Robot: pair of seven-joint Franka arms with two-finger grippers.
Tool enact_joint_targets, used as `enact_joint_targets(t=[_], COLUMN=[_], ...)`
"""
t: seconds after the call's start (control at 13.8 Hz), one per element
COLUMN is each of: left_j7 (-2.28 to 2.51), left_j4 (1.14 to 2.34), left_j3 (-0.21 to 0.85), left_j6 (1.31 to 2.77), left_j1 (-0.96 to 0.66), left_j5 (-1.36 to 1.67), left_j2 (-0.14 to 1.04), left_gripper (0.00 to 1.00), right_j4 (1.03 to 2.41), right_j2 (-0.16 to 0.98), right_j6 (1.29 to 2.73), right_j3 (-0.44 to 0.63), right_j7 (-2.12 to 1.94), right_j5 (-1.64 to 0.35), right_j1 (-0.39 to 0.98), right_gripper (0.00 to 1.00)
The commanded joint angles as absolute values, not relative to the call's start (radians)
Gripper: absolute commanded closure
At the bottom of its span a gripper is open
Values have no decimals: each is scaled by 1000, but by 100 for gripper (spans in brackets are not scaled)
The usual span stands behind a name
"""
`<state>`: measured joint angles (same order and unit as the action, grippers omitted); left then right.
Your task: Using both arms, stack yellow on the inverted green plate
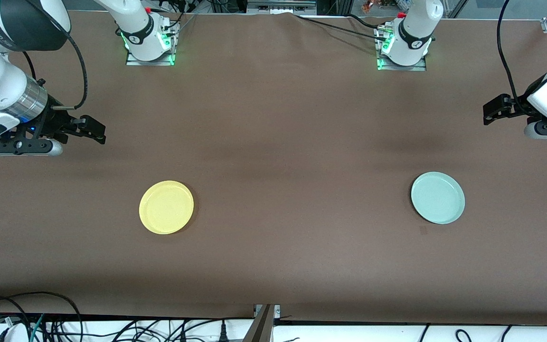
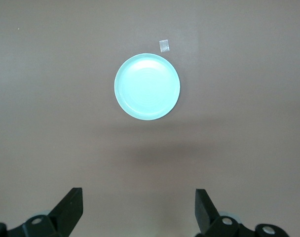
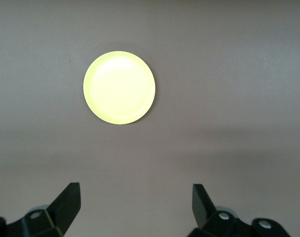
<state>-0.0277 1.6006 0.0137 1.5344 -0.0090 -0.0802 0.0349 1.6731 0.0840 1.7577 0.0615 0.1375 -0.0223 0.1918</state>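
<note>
The yellow plate (image 1: 166, 207) lies rim up on the brown table toward the right arm's end; it also shows in the right wrist view (image 3: 119, 87). The pale green plate (image 1: 438, 197) lies rim up toward the left arm's end; it also shows in the left wrist view (image 2: 147, 87). My right gripper (image 1: 94, 129) is open and empty, held high over bare table at its own end, well apart from the yellow plate; its jaws (image 3: 135, 200) stand wide. My left gripper (image 1: 492, 111) is open and empty, high over bare table at its own end (image 2: 138, 202).
The two arm bases (image 1: 149, 42) (image 1: 402, 50) stand at the table's back edge. A small tape square (image 1: 423, 230) lies on the table just nearer the front camera than the green plate. Cables (image 1: 41, 323) run along the front edge.
</note>
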Motion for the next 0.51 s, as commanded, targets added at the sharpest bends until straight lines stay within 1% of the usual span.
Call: enact_joint_targets(t=[0.0,0.43], left_j7=[-51,-45], left_j4=[1582,1582], left_j3=[12,12], left_j6=[1520,1520], left_j1=[-6,-9], left_j5=[-52,-48], left_j2=[41,41], left_gripper=[0,0], right_j4=[1686,1686], right_j2=[61,57], right_j6=[1761,1758], right_j3=[67,71], right_j7=[130,127], right_j5=[-31,-31], right_j1=[193,193], right_gripper=[0,0])
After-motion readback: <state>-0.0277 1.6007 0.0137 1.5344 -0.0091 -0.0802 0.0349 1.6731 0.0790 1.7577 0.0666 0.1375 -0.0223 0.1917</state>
